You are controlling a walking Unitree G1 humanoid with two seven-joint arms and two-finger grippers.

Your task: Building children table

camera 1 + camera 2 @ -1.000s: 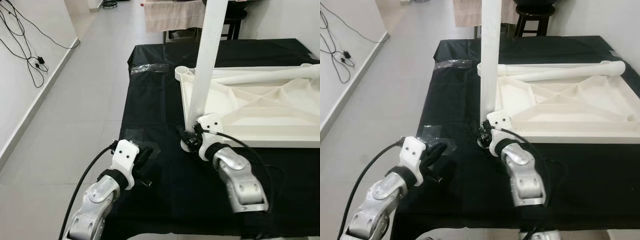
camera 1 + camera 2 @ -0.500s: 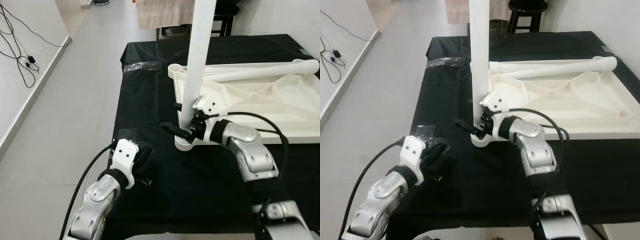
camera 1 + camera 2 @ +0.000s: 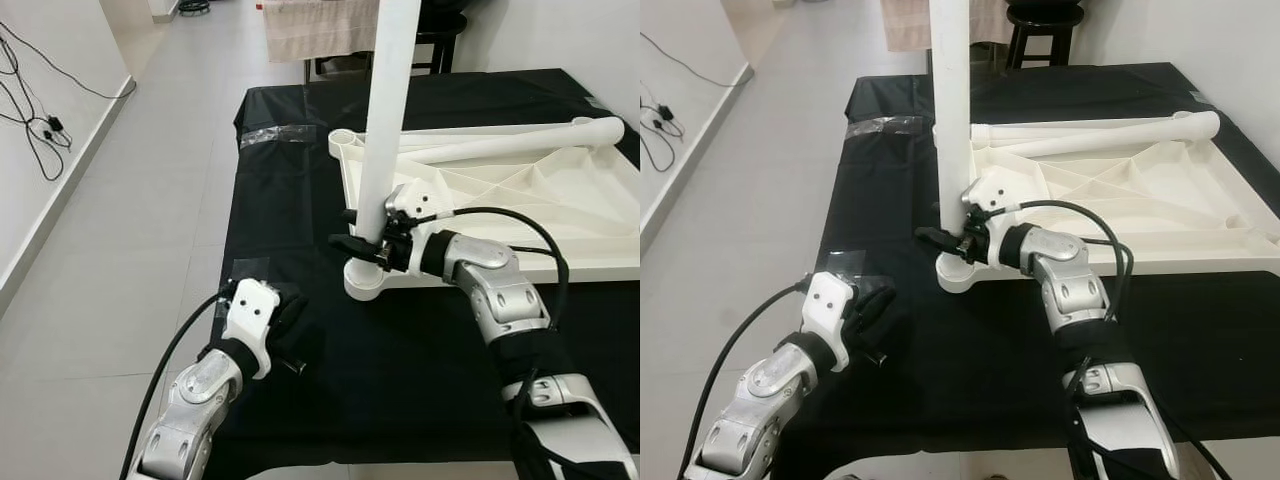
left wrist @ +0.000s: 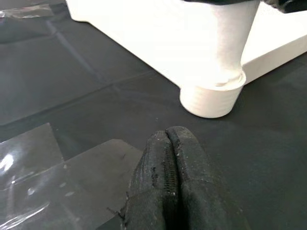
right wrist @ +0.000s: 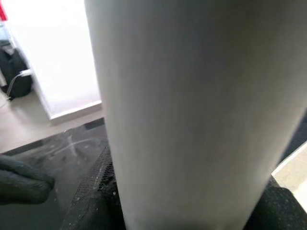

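A white children's tabletop [image 3: 1200, 262] lies upside down on the black-covered table. One white leg [image 3: 385, 120] stands upright in the near-left corner socket [image 3: 366, 278]. My right gripper [image 3: 352, 232] reaches in from the right and is shut on this leg just above the socket; in the right wrist view the leg [image 5: 187, 110] sits between the black pads. A second white leg [image 3: 500, 140] lies across the far side of the tabletop. My left gripper [image 4: 167, 139] is shut with nothing in it, low over the cloth in front and to the left of the socket.
Clear tape patches [image 3: 275, 137] stick to the black cloth [image 3: 400, 380] near its left edge. Grey tiled floor [image 3: 130, 220] runs along the left, with cables [image 3: 40, 120] on the wall. A stool [image 3: 1040, 20] and a draped towel [image 3: 310, 25] stand beyond the table.
My right arm has swung out to the right and its gripper now holds the upright leg from the side, a little higher. The view has shifted. The left gripper has stayed put.
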